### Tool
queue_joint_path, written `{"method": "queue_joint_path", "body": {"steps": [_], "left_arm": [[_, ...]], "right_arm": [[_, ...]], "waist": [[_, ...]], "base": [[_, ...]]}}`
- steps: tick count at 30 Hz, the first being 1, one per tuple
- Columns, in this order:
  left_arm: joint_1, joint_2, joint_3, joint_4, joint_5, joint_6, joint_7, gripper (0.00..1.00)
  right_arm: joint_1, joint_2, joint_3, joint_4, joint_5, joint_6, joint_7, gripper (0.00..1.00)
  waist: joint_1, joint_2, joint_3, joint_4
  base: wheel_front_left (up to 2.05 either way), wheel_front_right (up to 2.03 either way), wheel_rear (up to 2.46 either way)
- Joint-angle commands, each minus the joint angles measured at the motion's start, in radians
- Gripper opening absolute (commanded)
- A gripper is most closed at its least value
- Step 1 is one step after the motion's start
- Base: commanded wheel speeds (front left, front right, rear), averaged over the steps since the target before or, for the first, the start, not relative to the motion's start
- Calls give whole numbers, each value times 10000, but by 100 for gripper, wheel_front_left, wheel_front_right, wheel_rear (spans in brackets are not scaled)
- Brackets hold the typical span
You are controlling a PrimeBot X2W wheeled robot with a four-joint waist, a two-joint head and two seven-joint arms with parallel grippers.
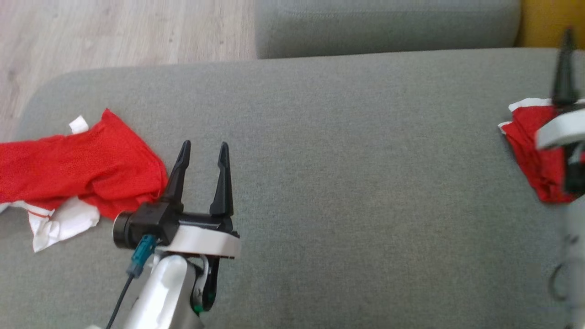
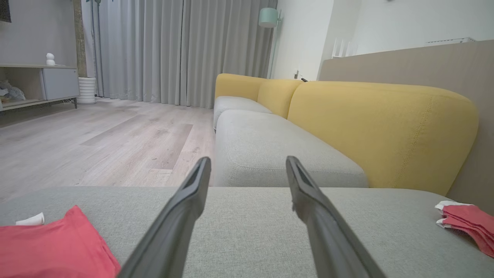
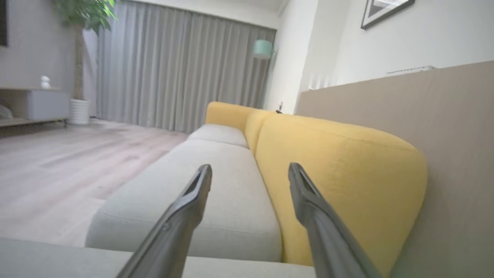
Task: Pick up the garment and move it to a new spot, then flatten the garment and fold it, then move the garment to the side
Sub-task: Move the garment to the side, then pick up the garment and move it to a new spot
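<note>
**Item 1: left garment** (image 1: 82, 169). Red mesh fabric with white trim. It is lying crumpled and unfolded at the left end of the grey seat cushion (image 1: 347, 173) and is running off the left edge of the head view. A small white tab (image 1: 78, 124) is sticking out at its far edge. A creased white section (image 1: 64, 224) with a thin red stripe is spilling out along its near edge. Its right end is bunching into loose folds.

**Item 2: right garment** (image 1: 532, 151). Red with white edging. It is lying at the cushion's right end, well apart from the first, gathered into a compact pile of layers. White is showing along its far and left edges. It is partly hidden in the head view.
</note>
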Motion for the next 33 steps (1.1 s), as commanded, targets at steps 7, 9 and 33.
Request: {"method": "queue_joint_path", "body": {"steps": [7,9,33], "left_arm": [[305,89,620,-430,2,86,-51,100],[467,89,660,-417,-20,113,-51,100],[796,89,730,-454,-157,262,-51,100]], "right_arm": [[1847,1478,754,-2186,1153,-7,-190,100],[2476,1702,827,-2342,1402,-7,-268,100],[5165,1910,1797,-3262,1765,-7,-498,100]], "waist": [[3,-1,-270,-50],[3,-1,-307,-40],[3,-1,-307,728]], "base": [[0,0,0],[0,0,0],[0,0,0]]}}
